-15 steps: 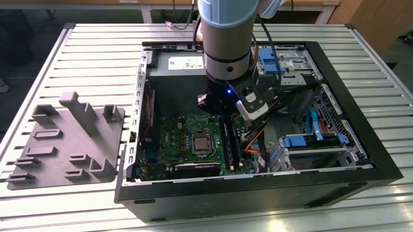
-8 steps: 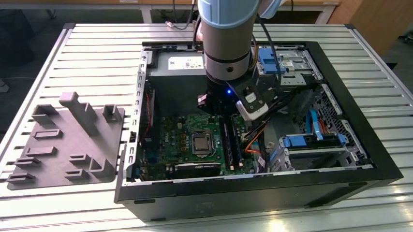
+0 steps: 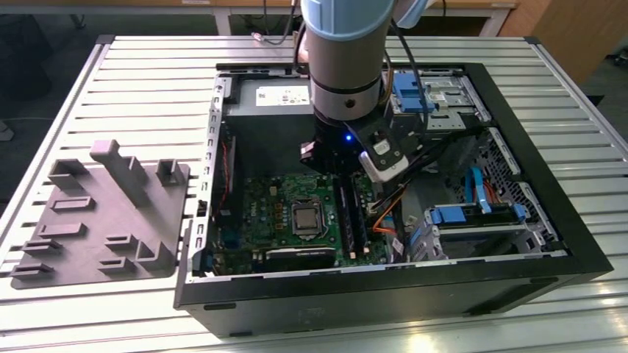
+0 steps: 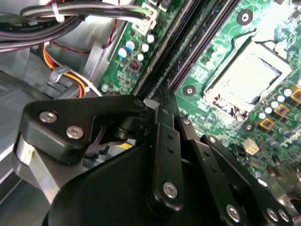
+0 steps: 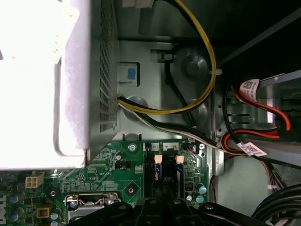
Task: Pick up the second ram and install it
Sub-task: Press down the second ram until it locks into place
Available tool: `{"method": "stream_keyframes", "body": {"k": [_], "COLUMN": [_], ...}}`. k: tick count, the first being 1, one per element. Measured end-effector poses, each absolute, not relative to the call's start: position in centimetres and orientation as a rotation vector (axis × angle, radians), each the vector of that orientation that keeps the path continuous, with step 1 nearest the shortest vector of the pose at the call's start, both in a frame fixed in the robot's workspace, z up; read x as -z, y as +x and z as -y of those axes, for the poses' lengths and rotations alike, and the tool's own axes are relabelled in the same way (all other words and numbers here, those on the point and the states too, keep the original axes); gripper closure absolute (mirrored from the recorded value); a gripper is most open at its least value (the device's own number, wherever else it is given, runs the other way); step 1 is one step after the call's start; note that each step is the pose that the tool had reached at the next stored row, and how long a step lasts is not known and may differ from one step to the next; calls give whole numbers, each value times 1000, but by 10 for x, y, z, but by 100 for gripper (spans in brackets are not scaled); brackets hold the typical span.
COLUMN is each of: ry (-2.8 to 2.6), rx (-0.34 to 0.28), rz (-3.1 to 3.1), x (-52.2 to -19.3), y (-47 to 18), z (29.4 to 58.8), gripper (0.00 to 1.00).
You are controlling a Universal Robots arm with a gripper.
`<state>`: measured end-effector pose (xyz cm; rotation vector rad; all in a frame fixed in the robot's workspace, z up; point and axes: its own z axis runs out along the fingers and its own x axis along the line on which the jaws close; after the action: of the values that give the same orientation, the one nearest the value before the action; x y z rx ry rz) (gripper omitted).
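Ram, as far as you can judge, sits hidden under the gripper (image 3: 337, 168), whose black links cover it in both wrist views; you cannot tell whether the gripper is clamped on it or has let go. The gripper hangs low inside the case (image 3: 393, 283), right over the far ends of the two long black sockets (image 5: 168, 165) that run side by side on the board (image 3: 270, 213), beside the square processor seat (image 4: 249, 75). So the step in hand looks like the install, not the pick. Seating a stick here calls for its edge lined up along one socket, notch matched, and a straight, even press until the end clips close; a tilt could jam it or strain the board. Farther off, the gray fixture (image 3: 98, 220) lies near the tabletop's (image 3: 147, 81) edge on the exterior view's left, right beside the case.
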<state>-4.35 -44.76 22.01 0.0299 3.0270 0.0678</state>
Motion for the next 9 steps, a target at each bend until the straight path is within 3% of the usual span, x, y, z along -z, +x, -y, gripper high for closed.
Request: {"method": "stream_keyframes", "body": {"k": [9], "ry": [30], "rx": [-65], "rz": [-3028], "x": [-234], "y": [-44], "z": [448], "gripper": [89]}}
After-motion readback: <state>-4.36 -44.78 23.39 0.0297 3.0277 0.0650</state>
